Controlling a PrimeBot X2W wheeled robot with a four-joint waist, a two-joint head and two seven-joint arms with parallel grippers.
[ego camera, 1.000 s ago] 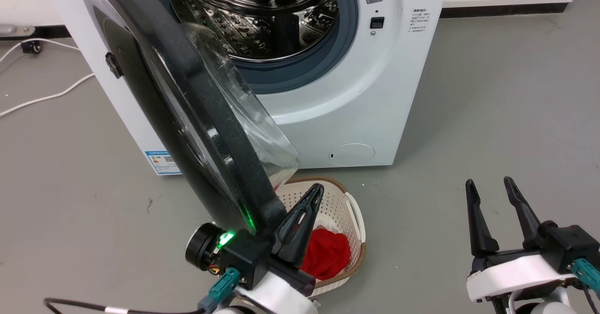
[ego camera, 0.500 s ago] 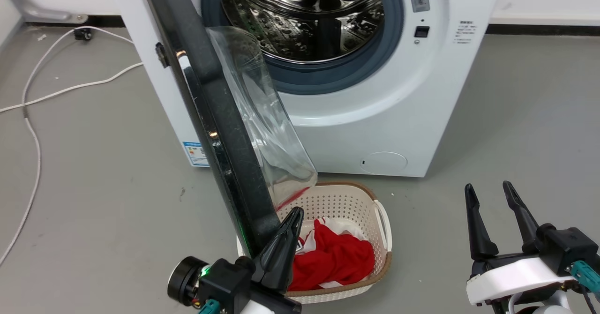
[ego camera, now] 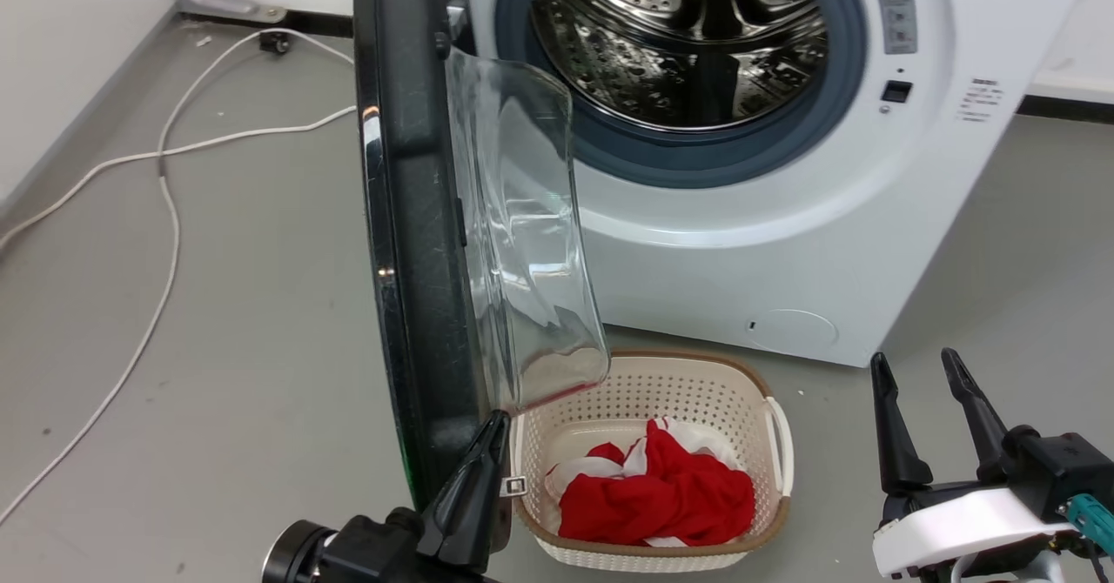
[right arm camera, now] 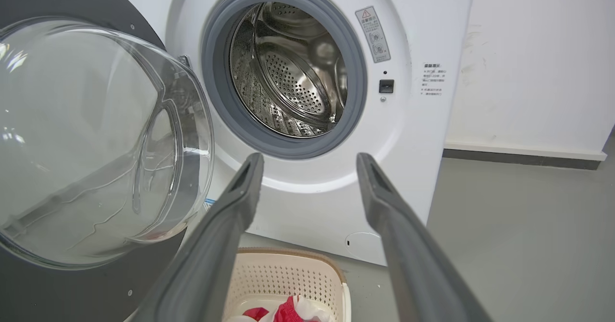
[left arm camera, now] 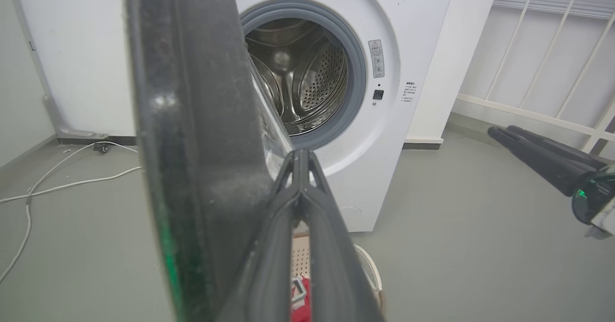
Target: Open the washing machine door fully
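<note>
The large round glossy black washing machine door (ego camera: 409, 217), with its clear glass bowl, stands swung out and edge-on. It runs from the top centre-left of the head view down to the bottom. The left gripper (ego camera: 498, 422) has its fingers pressed together, lying against the door's lower inner rim. The right gripper (ego camera: 914, 361), at lower right, holds its fingers wide, well apart from the door.

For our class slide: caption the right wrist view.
Open right gripper faces the perforated steel drum; the glossy black, glass-bowled washing machine door stands open.
</note>
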